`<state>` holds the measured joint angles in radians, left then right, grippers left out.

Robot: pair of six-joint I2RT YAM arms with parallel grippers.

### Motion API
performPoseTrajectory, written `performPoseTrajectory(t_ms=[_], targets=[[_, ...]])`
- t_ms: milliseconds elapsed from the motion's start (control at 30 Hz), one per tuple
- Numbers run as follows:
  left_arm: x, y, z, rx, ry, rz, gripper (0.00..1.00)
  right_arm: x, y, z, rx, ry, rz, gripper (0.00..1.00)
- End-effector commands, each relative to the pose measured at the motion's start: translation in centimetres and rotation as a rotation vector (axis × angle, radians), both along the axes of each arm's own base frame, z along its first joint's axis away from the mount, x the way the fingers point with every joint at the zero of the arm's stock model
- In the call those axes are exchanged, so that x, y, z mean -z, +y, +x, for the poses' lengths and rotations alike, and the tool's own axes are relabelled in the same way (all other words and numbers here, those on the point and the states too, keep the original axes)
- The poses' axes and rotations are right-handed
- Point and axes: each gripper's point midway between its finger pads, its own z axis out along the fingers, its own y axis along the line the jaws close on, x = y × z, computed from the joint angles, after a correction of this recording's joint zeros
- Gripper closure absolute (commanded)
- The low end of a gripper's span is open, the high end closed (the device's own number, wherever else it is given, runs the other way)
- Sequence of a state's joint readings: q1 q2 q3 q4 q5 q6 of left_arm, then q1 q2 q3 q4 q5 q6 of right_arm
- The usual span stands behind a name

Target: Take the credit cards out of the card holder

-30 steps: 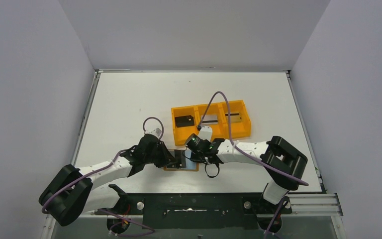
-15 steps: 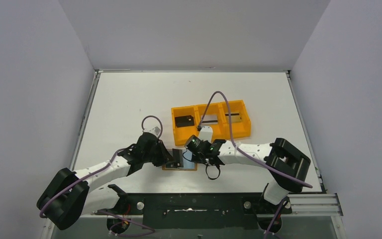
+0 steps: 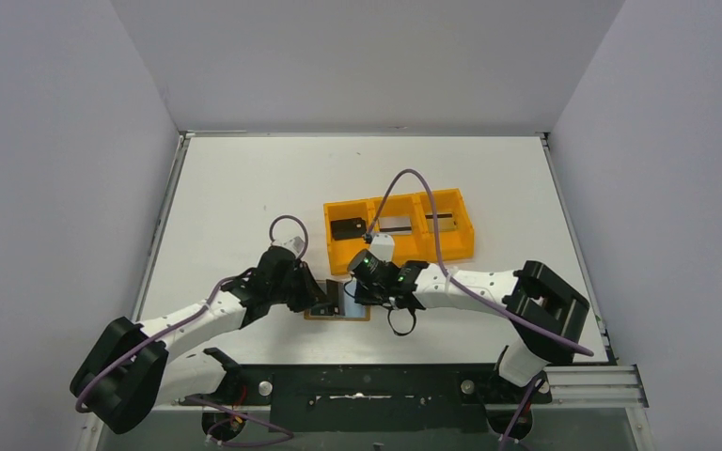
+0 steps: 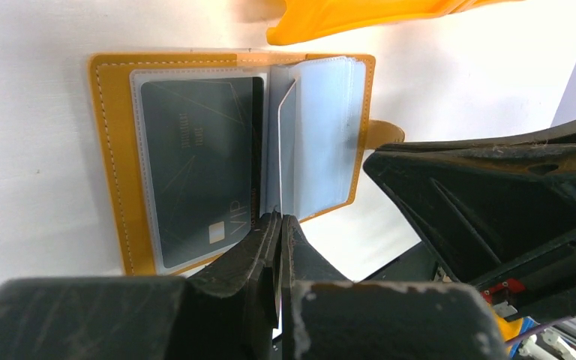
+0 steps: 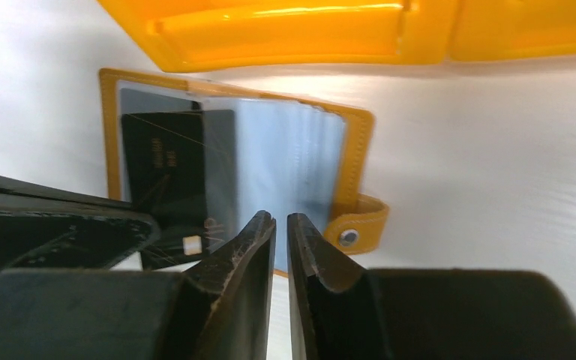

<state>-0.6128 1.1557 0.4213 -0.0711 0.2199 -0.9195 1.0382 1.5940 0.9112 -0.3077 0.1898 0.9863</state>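
near the middle of the worktop's near edge, the card holder (image 4: 112,150) lies open, a dark card (image 4: 195,172) still in its pocket. the left end effector (image 4: 279,247) and the right end effector (image 5: 281,247) are clenched almost shut over it; whether either nips a sleeve i cannot tell. a dark piece (image 3: 348,228) in the tray (image 3: 451,246) may be a card already out.

orange tray (image 3: 451,250) just behind card holder (image 4: 112,150), open table (image 3: 244,188) beyond the tray
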Motion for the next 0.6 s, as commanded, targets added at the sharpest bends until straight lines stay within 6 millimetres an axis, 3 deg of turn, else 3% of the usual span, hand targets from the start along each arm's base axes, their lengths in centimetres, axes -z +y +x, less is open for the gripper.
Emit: performPoseTrajectory(t_ms=[0, 100, 233, 400, 567], targets=[[-0.4, -0.8, 0.1, 0.044, -0.006, -0.031, 1.00, -1.5, 3.3, 1.2, -0.060, -0.013, 0.089, 0.86], [-0.5, -0.9, 0.1, 0.052, 0.000, -0.036, 1.00, -0.2, 3.3, 1.1, -0.070, 0.014, 0.056, 0.85], [-0.9, -0.4, 0.4, 0.047, -0.018, 0.003, 1.00, 2.7, -0.5, 1.0, 0.036, 0.080, -0.172, 0.87], [-1.8, 1.0, 1.1, 0.016, -0.047, 0.061, 1.00, 3.4, -2.8, 0.4, 0.083, 0.076, -0.258, 0.88], [-2.5, 1.7, 1.5, -0.005, -0.058, 0.064, 1.00, 3.3, -3.0, 0.6, 0.091, 0.068, -0.270, 0.88]])
